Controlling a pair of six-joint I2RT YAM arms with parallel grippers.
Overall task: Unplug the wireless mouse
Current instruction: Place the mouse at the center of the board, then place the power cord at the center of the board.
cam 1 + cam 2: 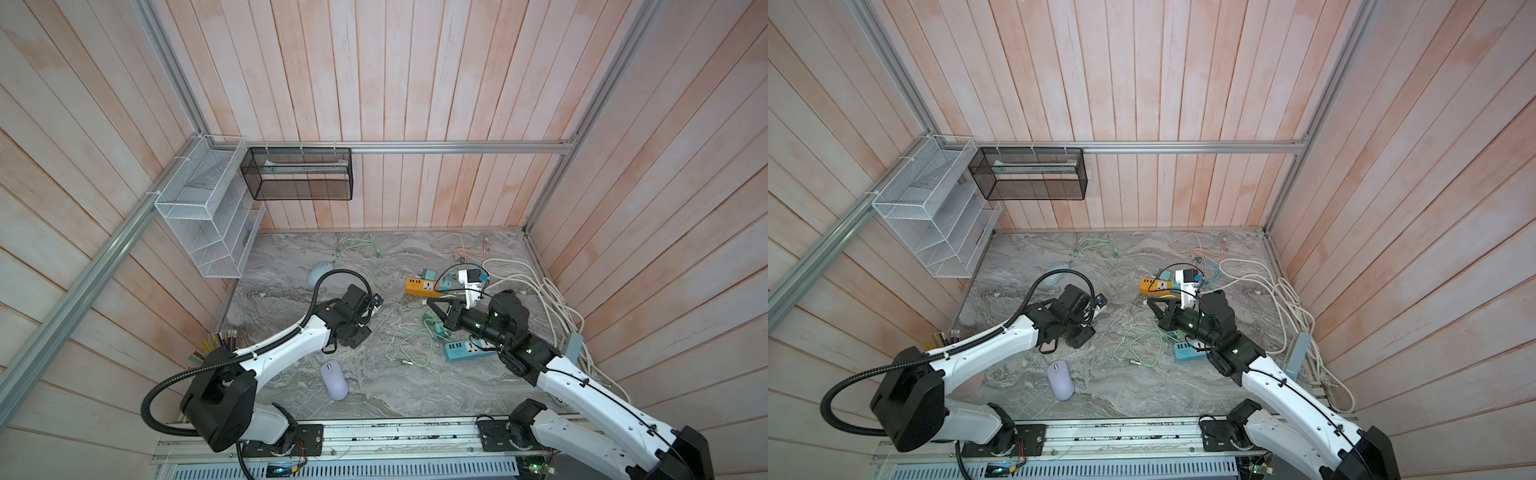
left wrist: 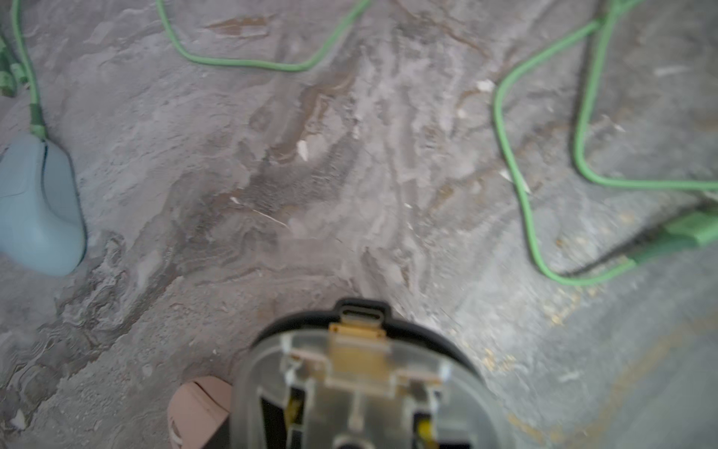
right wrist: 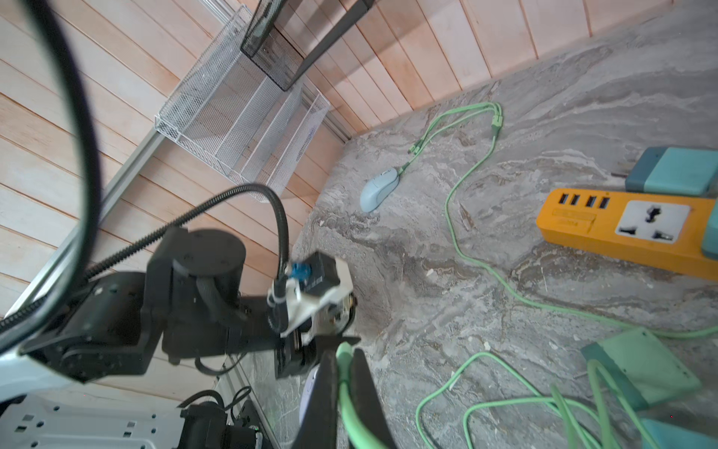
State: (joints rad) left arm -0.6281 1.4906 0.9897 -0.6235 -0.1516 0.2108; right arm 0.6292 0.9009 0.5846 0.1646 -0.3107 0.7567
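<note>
The bench (image 1: 374, 399) is seen with the work at its middle. The left arm (image 1: 291, 338) is reached over the left-centre, and the right arm (image 1: 582, 386) is stretched toward it from the near right.

Three mice are seen besides a pink one:
- A clear mouse (image 2: 349, 373) is placed right under the left arm's wrist, left of centre. It is grasped by the left fingers.
- A purple mouse (image 1: 333, 380) is laid nearer, with no cable on it.
- A blue mouse (image 1: 318, 270) is laid at the far left, and a far cable (image 2: 35, 77) is plugged into it.

The right fingers (image 3: 326, 396) are clenched on a green cable (image 3: 345, 373) close to its end, just right of the clear mouse. The port (image 2: 359, 313) on the clear mouse's nose is shown empty, and nothing green is seen in front of it.

From this the unplugging is judged done, provided the clear mouse is the one meant: the plug is out and held apart. Little is judged to be left: the green cable to be laid down and the arms to be drawn back. Should the blue mouse be the one meant, nothing has been done on it yet
</note>
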